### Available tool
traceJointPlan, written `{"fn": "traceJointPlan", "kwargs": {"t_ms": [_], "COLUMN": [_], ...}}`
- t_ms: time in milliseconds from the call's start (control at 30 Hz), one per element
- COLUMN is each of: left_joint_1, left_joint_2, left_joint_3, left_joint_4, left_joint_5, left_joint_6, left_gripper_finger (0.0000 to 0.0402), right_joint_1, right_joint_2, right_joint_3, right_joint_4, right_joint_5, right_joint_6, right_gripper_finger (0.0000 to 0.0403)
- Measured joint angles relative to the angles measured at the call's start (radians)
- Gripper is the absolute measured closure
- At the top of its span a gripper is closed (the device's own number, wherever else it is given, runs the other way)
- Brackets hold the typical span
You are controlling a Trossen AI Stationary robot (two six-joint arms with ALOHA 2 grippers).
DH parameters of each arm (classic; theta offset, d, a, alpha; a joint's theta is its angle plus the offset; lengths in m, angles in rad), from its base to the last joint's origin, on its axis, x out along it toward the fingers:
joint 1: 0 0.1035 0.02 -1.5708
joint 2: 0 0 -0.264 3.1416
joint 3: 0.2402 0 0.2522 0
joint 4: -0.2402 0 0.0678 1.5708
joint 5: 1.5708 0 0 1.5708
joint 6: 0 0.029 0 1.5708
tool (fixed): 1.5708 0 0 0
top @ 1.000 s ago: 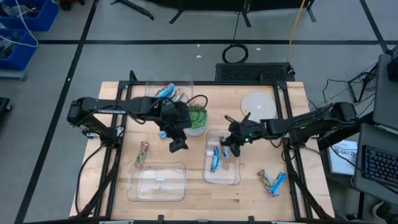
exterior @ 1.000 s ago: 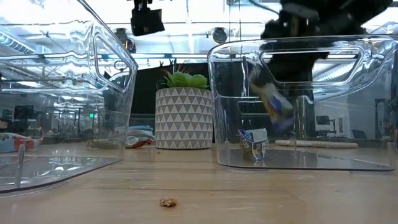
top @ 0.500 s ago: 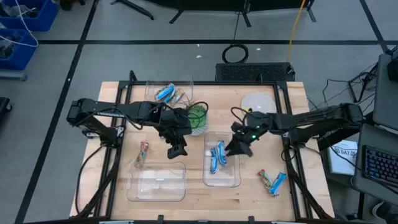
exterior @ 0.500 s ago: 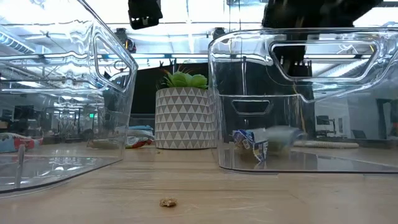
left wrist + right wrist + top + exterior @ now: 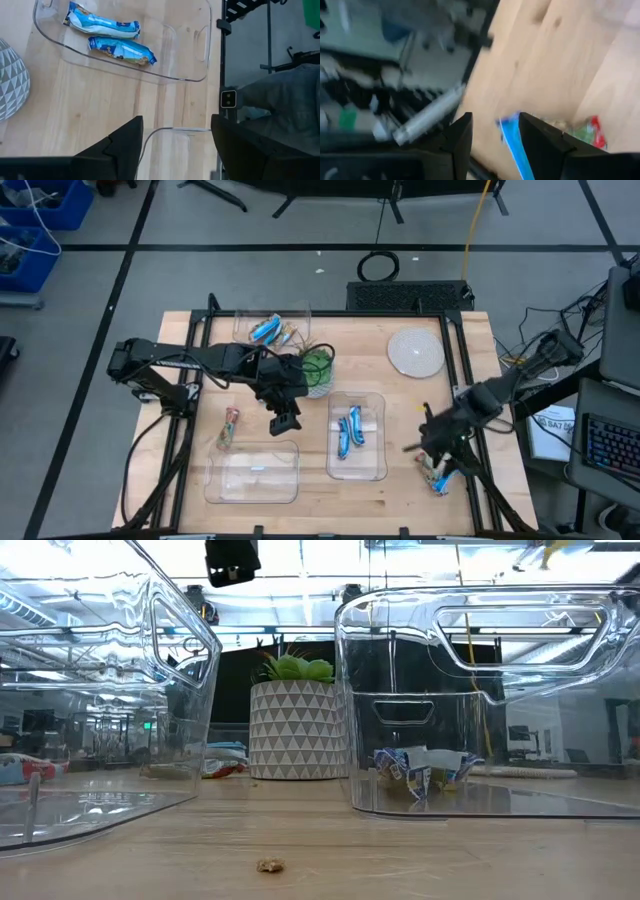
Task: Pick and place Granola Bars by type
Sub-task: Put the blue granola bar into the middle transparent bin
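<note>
The right gripper, fingers apart and empty, has swung from the middle bin to the table-edge bars; two blue bars now lie inside. The left gripper hovers, spread.

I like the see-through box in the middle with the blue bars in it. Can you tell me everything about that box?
The middle bin is a clear, glossy plastic box, rectangular with rounded corners and a cut-out handle in its end wall. It sits flat and upright on the wooden table, just in front of the potted plant. Two blue-wrapped granola bars lie side by side on its floor. Neither gripper touches it.
</note>
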Motion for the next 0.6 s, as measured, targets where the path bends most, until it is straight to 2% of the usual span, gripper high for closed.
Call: {"fn": "traceJointPlan", "kwargs": {"t_ms": [200,367,467,600], "left_joint_1": [0.0,0.0,0.0,0.0], "left_joint_2": [0.0,0.0,0.0,0.0], "left_joint_3": [0.0,0.0,0.0,0.0], "left_joint_4": [-0.001,-0.002,-0.002,-0.002], "left_joint_5": [-0.014,-0.043,-0.052,-0.052], "left_joint_6": [-0.008,-0.012,-0.014,-0.042], "left_gripper_finger": [0.0169,0.0168,0.0172,0.0176], "right_joint_1": [0.121,0.195,0.219,0.222], "right_joint_2": [0.06,0.125,0.155,0.175], "right_joint_3": [-0.027,-0.08,-0.126,-0.2], "right_joint_4": [-0.005,0.042,0.093,0.192], "right_joint_5": [0.008,0.079,0.112,0.079], "right_joint_6": [-0.061,-0.073,-0.092,-0.051], "right_gripper_finger": [0.0259,0.0259,0.0259,0.0259]}}
